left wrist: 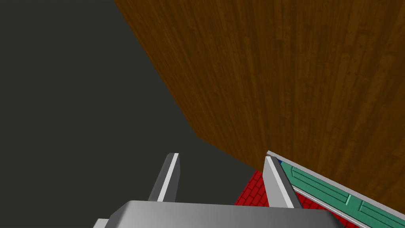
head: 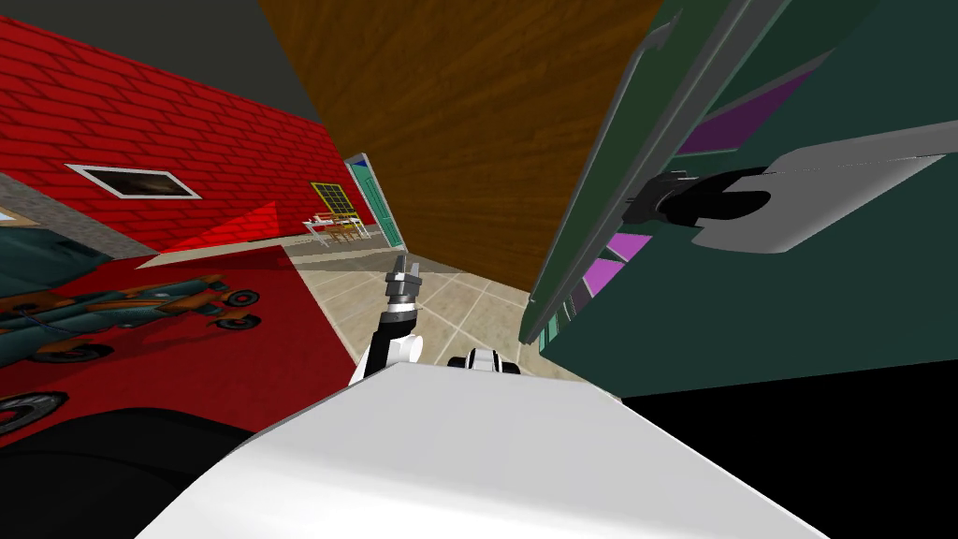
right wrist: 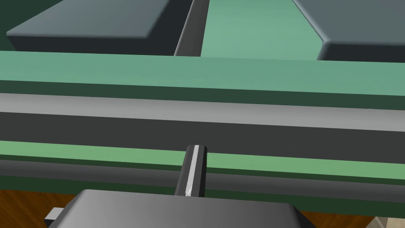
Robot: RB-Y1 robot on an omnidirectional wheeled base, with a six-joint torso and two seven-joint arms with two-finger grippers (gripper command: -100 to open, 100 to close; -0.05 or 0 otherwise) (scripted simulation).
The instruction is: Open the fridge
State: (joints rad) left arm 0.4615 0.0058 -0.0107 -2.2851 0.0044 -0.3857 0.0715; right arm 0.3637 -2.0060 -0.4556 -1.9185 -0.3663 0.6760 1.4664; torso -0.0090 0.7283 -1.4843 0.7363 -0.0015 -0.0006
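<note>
Right gripper (right wrist: 195,150), fingers pressed together, sits at grey bar (right wrist: 296,116) on fridge door (right wrist: 277,73); gripping nothing, it may slip off.

Red brick wall (head: 187,122) at left, brown plank wall (head: 468,112) ahead. Pale tiled floor (head: 449,309) between. Far off, teal door (head: 374,201) beside yellow-framed window (head: 329,198).

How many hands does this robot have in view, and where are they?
2. The left gripper is held out ahead above the tiled floor, fingers open and empty. The right gripper is up at the edge of the dark green fridge door, fingers shut.
</note>
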